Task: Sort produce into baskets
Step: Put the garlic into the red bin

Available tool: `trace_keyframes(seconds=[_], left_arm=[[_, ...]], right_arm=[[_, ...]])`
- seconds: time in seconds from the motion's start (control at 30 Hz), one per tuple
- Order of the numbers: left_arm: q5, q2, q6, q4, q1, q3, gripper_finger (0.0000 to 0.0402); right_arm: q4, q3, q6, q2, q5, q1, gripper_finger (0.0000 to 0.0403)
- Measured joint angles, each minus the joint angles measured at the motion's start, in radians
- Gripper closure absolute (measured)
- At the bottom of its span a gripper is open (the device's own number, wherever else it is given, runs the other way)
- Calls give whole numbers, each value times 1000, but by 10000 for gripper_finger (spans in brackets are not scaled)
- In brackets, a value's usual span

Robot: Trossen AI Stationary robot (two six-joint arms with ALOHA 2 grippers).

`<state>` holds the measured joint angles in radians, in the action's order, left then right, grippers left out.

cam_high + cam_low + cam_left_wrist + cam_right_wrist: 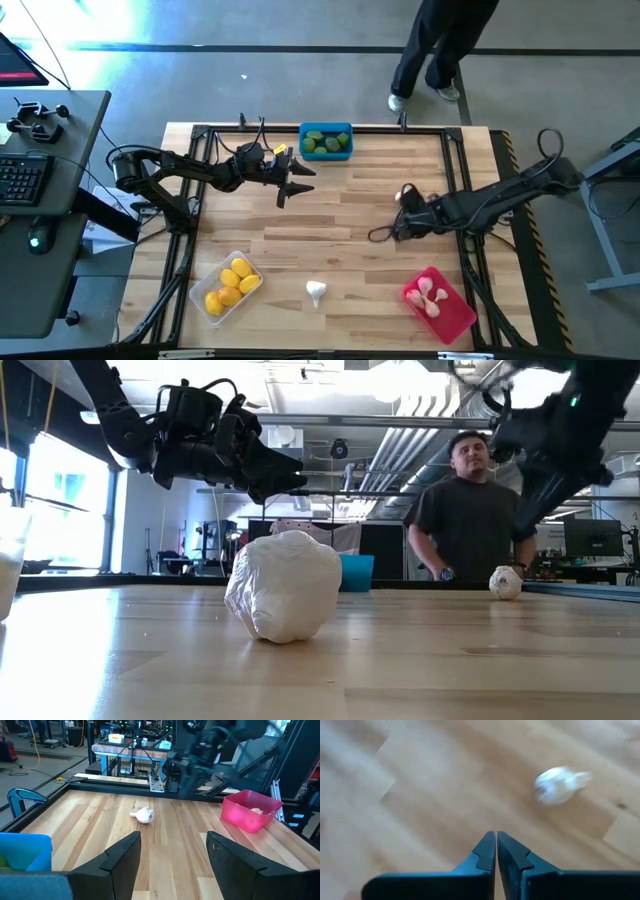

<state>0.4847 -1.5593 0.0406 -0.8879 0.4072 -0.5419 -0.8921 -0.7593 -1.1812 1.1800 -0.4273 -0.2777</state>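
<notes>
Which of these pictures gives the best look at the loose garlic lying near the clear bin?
The low view: the garlic bulb sits close and large, its lumpy skin plain. The high view shows it small, lying between the clear bin and the red bin. I cannot tell whether the wrist views' bulbs are this one.

Bare wood surrounds the loose garlic bulb (316,291), lying between clear basket (200,283) and red basket (462,318).

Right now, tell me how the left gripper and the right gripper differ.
The left gripper has its fingers spread wide apart; the right gripper has its fingers pressed together on nothing. The left gripper is near the blue basket of green produce, while the right gripper is mid-table, nearer the red basket. Shared: both are dark, two-fingered and carry no produce.
</notes>
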Motion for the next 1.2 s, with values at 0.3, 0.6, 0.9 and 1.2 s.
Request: trace_keyframes(seconds=[0.3, 0.6, 0.9, 1.2], left_arm=[[0, 0, 0, 0, 0, 0, 191], [-1, 0, -3, 1, 0, 0, 191], [-1, 0, -10, 5, 0, 0, 191], [-1, 0, -10, 13, 0, 0, 191]], right_arm=[[102, 88, -100, -21, -269, 61, 394], [104, 88, -192, 23, -319, 138, 319], [110, 87, -255, 187, -212, 257, 155], [196, 87, -255, 318, -162, 298, 112]])
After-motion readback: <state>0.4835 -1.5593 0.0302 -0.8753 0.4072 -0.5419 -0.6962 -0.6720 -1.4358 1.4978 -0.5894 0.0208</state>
